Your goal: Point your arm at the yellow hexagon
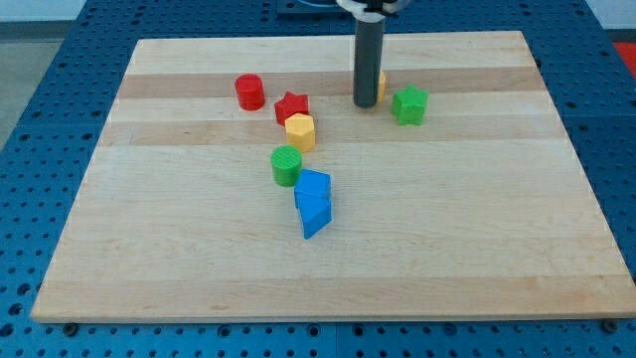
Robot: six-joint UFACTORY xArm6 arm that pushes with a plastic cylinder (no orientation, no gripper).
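The yellow hexagon (pixel 300 130) sits left of the board's middle, touching the red star (pixel 291 105) just above it. My tip (pixel 366 103) rests on the board to the upper right of the hexagon, well apart from it. A second yellow block (pixel 382 84) is mostly hidden behind the rod. The green star (pixel 409 104) lies just right of my tip.
A red cylinder (pixel 249 91) stands at the upper left. A green cylinder (pixel 286 165) lies below the yellow hexagon. Two blue blocks, one (pixel 312 187) above another (pixel 315 215), touch below it. The wooden board (pixel 477 249) lies on a blue perforated table.
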